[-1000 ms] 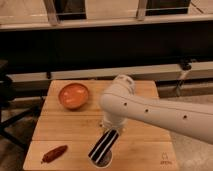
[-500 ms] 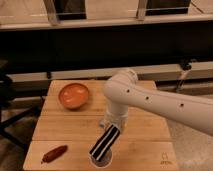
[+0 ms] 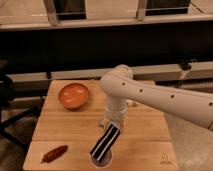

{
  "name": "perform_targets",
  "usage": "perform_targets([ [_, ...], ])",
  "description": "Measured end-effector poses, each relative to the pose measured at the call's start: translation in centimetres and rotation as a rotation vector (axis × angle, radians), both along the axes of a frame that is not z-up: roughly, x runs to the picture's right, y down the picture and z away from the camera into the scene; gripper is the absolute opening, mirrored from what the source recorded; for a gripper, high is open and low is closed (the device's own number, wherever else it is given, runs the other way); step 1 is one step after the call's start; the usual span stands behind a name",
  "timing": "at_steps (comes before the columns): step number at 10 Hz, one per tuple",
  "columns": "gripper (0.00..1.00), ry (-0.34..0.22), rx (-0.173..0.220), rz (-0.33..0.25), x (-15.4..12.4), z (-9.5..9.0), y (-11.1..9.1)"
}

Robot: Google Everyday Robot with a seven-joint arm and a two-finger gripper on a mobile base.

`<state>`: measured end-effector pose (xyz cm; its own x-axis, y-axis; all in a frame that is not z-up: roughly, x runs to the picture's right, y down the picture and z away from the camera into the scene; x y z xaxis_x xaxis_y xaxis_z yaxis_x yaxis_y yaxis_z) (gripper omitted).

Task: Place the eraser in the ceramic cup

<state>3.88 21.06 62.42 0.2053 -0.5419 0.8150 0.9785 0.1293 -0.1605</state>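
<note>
The eraser (image 3: 105, 142), a long bar with black and white stripes, hangs tilted from my gripper with its lower end above the small pale ceramic cup (image 3: 101, 160) near the front edge of the wooden table (image 3: 145, 140). My gripper (image 3: 114, 125) hangs from the white arm directly at the eraser's upper end, above and slightly right of the cup. The cup is mostly hidden behind the eraser.
A wide orange bowl (image 3: 74, 95) sits at the table's back left. A reddish-brown sausage-shaped thing (image 3: 54, 154) lies at the front left. A dark counter runs along behind the table, and a dark stand is at the far left.
The arm has turned a little and is still over the cup. The eraser stays tilted in my gripper, over the cup.
</note>
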Motion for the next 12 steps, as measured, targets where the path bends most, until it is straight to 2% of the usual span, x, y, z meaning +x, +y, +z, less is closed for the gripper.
perform_targets([
  [6, 0.04, -0.005, -0.036, -0.004, -0.1, -0.9, 0.1],
  [12, 0.04, -0.013, -0.075, -0.021, -0.7, -1.8, 1.5],
])
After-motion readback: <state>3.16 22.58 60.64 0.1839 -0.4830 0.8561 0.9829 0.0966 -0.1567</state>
